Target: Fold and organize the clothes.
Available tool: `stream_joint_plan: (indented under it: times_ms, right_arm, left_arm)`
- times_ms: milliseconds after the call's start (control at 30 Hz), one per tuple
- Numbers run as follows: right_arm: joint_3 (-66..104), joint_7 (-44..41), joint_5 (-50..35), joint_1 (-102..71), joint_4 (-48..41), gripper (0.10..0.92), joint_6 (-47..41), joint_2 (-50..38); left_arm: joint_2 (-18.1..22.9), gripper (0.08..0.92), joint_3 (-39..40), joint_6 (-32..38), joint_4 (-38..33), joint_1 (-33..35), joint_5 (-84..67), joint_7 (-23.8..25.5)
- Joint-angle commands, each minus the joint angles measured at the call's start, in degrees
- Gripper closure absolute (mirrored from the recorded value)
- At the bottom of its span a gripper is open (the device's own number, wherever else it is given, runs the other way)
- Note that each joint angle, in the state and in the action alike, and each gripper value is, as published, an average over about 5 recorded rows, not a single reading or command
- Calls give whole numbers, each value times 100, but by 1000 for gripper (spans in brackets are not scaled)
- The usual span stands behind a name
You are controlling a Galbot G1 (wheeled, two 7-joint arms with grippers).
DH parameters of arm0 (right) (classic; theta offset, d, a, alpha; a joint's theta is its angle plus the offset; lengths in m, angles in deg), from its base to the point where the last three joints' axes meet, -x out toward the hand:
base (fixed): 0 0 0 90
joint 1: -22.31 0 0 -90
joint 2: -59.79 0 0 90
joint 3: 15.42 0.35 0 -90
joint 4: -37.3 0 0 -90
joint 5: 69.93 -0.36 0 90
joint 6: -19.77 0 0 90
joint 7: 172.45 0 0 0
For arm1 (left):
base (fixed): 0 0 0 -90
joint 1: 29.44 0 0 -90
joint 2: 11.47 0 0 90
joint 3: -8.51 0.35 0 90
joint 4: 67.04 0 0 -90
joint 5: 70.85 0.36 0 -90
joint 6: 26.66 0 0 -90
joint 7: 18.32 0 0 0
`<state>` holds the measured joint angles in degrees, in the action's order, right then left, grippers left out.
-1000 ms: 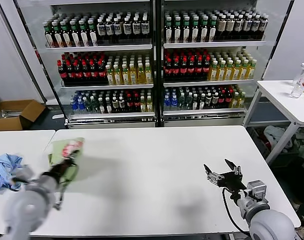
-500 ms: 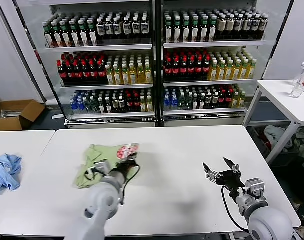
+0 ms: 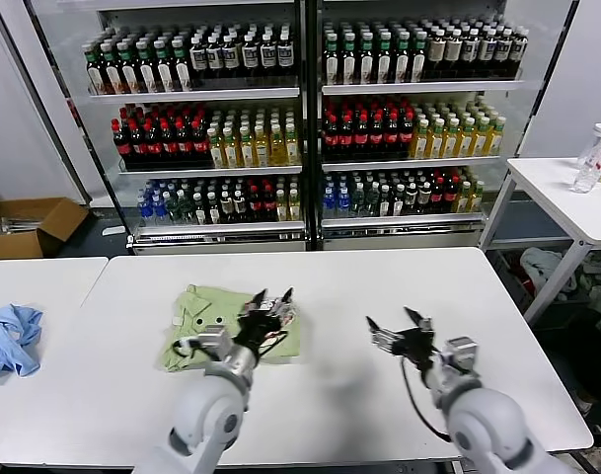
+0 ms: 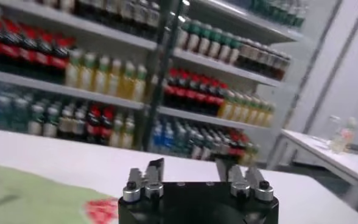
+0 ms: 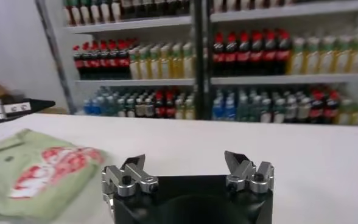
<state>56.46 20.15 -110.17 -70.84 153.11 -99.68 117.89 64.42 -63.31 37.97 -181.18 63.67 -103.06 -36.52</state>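
Note:
The light green polo shirt (image 3: 203, 318) lies folded on the white table (image 3: 379, 281), left of centre. My left gripper (image 3: 270, 299) is open and empty well above the shirt's right part, where the print is. In the left wrist view the gripper (image 4: 191, 173) has its jaws apart, with green fabric (image 4: 27, 198) and the red print (image 4: 103, 210) below it. My right gripper (image 3: 393, 327) is open and empty over bare table to the right of the shirt. The right wrist view shows that gripper (image 5: 184, 163) open and the shirt (image 5: 39, 173) with its red-and-white print.
A light blue cloth (image 3: 9, 336) lies on the neighbouring table at the left. Drink coolers (image 3: 300, 118) stand behind the table. A cardboard box (image 3: 34, 225) sits on the floor at far left. A side table (image 3: 566, 197) with bottles stands at right.
My left gripper carried the shirt from the table's left edge toward the centre, then let go; the shirt now lies flat. My right gripper moved a little left toward the shirt.

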Motion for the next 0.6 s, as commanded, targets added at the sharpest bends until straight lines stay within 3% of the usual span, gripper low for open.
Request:
stream_joint_plan:
  times_ms: [33, 233, 400, 600]
  right_arm:
    - [-2430, 742, -704, 2285, -2036, 203, -353, 1689]
    - [-2647, 977, -977, 2646, -2995, 203, -373, 2189]
    - [-2623, 1055, -1207, 2672, -3173, 214, -369, 2287]
    - [-2533, 1101, -1342, 2630, -2988, 362, -367, 2089]
  left_arm:
    - [-484, 345, -1929, 429, -655, 1356, 308, 39]
    - [-482, 197, -2173, 466, -832, 1664, 272, -20]
    - [-443, 178, -2189, 467, -928, 1766, 248, -67]
    - [-441, 177, -2141, 452, -1004, 1807, 234, -97]
